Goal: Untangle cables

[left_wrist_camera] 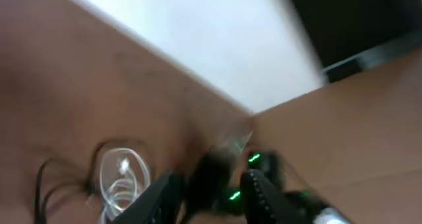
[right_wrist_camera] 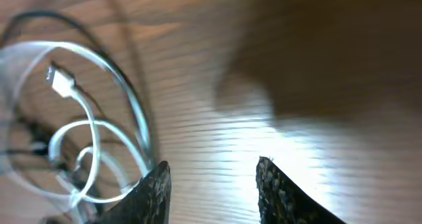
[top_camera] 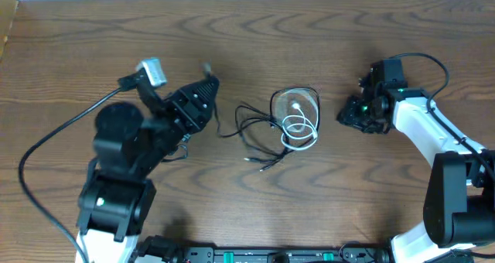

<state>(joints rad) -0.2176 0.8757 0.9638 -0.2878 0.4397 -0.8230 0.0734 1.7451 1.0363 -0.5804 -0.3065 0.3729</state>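
While white cable [top_camera: 302, 131] and black cable [top_camera: 259, 128] lie looped on grained wood [top_camera: 232, 39], left gripper [left_wrist_camera: 211, 184] and right gripper [right_wrist_camera: 212, 168] gape partway, the left with a black cable's plug still between its fingers, the right empty.

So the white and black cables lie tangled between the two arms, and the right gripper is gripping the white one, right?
No, it grips nothing. The right wrist view shows the right gripper open over bare table, with the white cable beside it. The rest is right: it lies tangled with the black cable between the two.
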